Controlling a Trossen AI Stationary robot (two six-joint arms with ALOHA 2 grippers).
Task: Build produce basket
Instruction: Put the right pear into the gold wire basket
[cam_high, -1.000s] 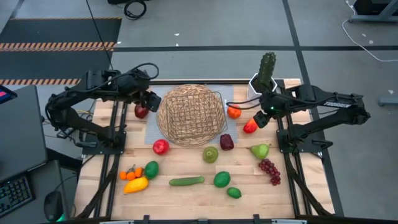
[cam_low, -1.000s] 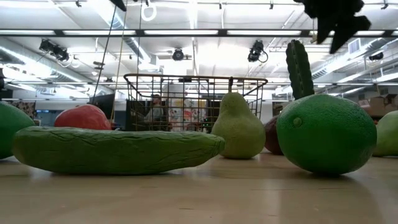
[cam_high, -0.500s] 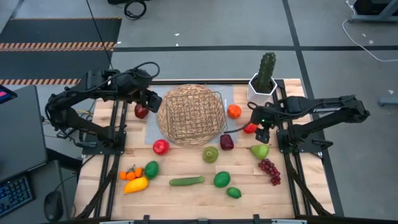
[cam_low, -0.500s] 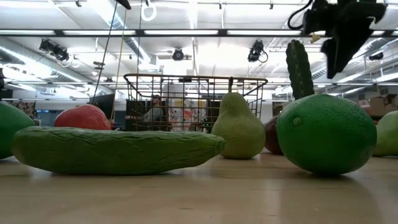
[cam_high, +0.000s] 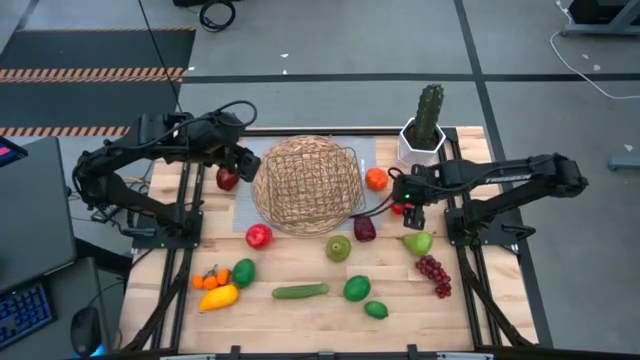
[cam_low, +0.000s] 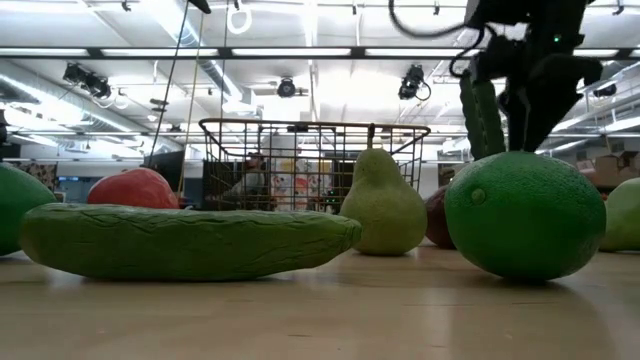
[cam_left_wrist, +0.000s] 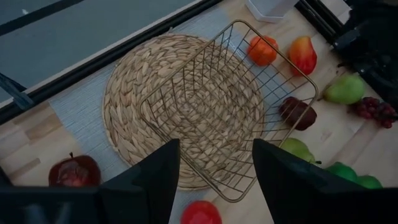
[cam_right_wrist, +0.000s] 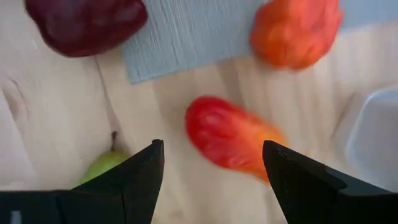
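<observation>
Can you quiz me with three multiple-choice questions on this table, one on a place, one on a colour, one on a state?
1. Where does the right tool hang?
A. above the red-orange fruit
B. over the grapes
C. inside the basket

2. What colour is the cucumber?
A. yellow
B. green
C. purple

3. How is the basket at this moment?
A. heaped with fruit
B. holding one apple
C. empty

Answers: 1 A, the right wrist view shows that fruit between its open fingers. 2 B, green in the high and low views. 3 C, the left wrist view shows only bare wire.
</observation>
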